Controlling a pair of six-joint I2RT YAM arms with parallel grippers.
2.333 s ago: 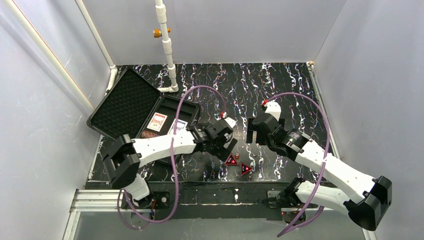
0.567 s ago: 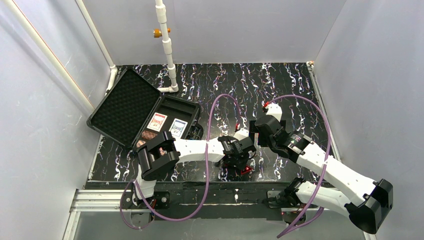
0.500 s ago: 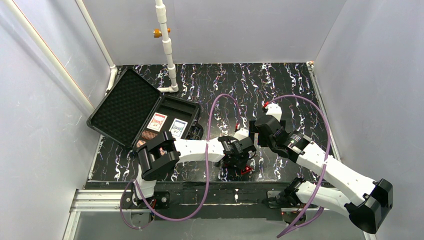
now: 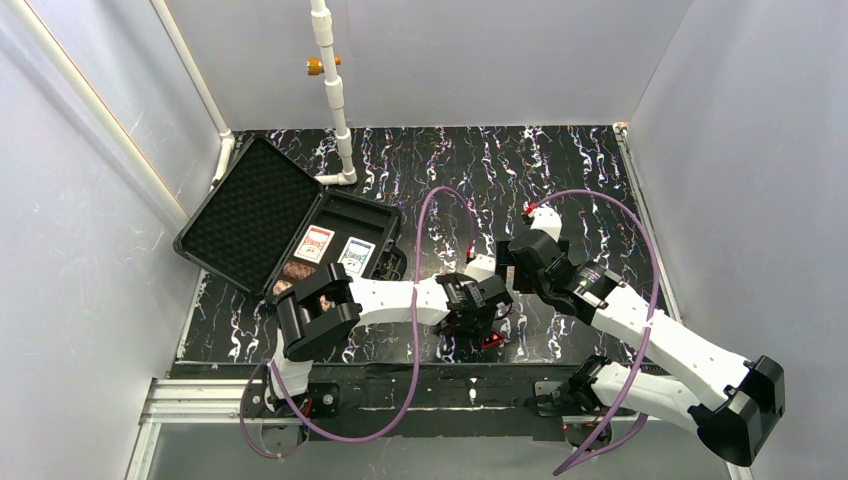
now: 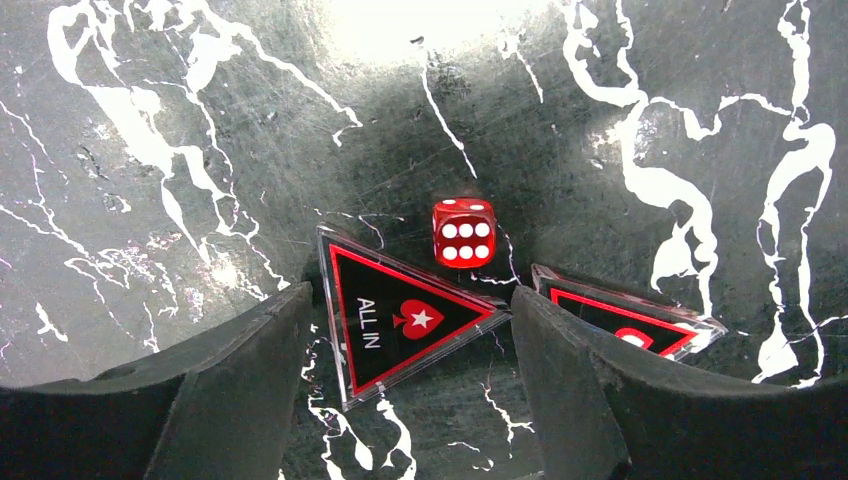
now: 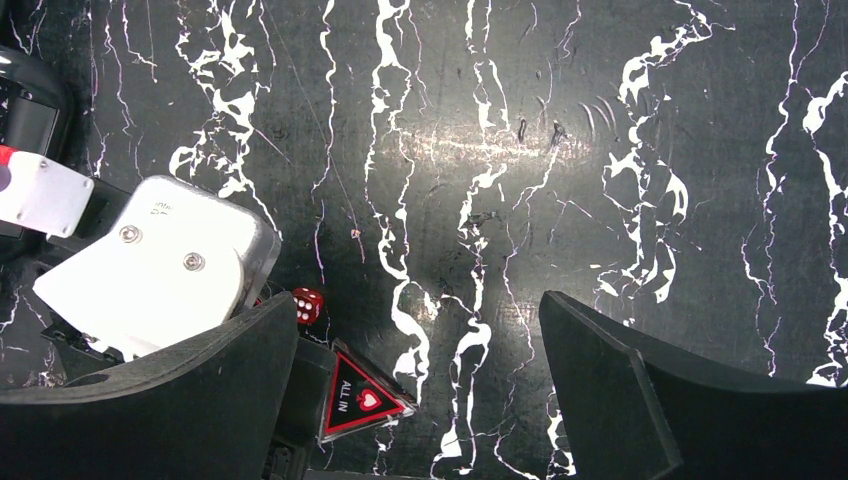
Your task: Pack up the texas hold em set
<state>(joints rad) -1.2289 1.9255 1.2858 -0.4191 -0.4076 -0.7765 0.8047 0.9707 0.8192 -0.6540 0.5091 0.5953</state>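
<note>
The black case (image 4: 366, 206) lies open at the left, its foam lid (image 4: 248, 205) propped back. A red deck (image 4: 316, 243), a blue deck (image 4: 355, 256) and chips (image 4: 294, 271) sit inside it. My left gripper (image 5: 400, 385) is down at the table, open, with its fingers (image 5: 235, 390) on either side of a red "ALL IN" triangle (image 5: 400, 320), very close to its edges. Just beyond lies a tiny red die (image 5: 463, 232). A second triangle (image 5: 625, 318) pokes out behind the right-hand finger. My right gripper (image 6: 420, 395) hovers wide open and empty above the table, with that second triangle (image 6: 360, 395) at its left finger.
The left arm's white wrist housing (image 6: 150, 265) sits directly beside the right gripper's left finger. A white pipe (image 4: 335, 100) stands at the back by the case lid. Grey walls close in the table on three sides.
The left arm has reached right from beside the case and come down over the triangles. In the last half second its jaws have narrowed toward the triangle. The right arm has barely shifted.
</note>
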